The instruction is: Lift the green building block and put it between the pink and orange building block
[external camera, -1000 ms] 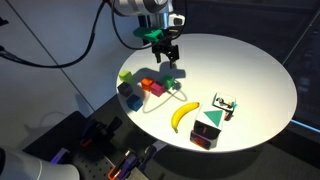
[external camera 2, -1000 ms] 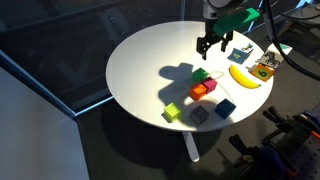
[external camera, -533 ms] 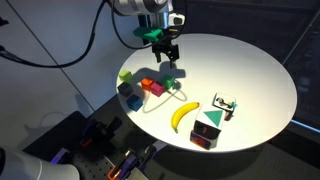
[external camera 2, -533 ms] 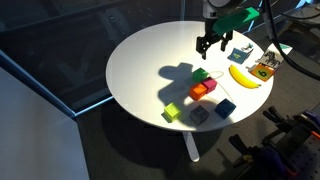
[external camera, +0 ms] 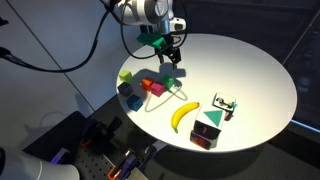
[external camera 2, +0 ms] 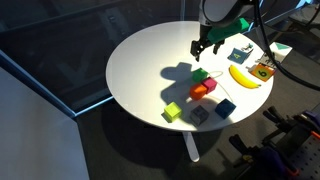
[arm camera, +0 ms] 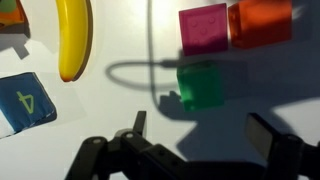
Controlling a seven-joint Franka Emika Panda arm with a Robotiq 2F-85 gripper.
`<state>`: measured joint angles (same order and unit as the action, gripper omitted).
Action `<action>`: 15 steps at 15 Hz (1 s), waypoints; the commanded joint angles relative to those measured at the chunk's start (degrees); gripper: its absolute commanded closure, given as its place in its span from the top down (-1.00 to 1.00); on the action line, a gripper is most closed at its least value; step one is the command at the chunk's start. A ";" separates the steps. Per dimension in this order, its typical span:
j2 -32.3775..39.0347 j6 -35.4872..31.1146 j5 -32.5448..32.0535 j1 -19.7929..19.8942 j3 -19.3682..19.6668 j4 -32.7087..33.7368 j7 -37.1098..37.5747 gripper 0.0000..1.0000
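Above the round white table point(external camera 2: 140, 60), the black robot gripper point(external camera 2: 207, 48) is being held up in the air. Its two fingers point(arm camera: 270, 135) are being kept wide apart, and nothing is being gripped. Below it, the small green building block point(arm camera: 200, 85) is being left lying on the table, just beside the pink building block point(arm camera: 204, 27). The orange building block point(arm camera: 262, 22) is being shown side by side with the pink one. Off to one side, a yellow banana point(arm camera: 73, 35) and a blue block with a 4 on it point(arm camera: 20, 102) are being seen in the wrist view.
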<state>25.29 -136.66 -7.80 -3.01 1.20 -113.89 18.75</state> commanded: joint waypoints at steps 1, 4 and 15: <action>2.30 -4.15 1.15 -0.37 0.47 0.12 -1.85 1.00; 4.16 -7.23 1.64 -0.05 0.14 0.03 -3.94 1.00; 8.39 -13.74 6.69 1.75 -1.84 0.18 -13.32 1.00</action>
<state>33.15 -149.08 -3.03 -2.64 0.60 -113.96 8.68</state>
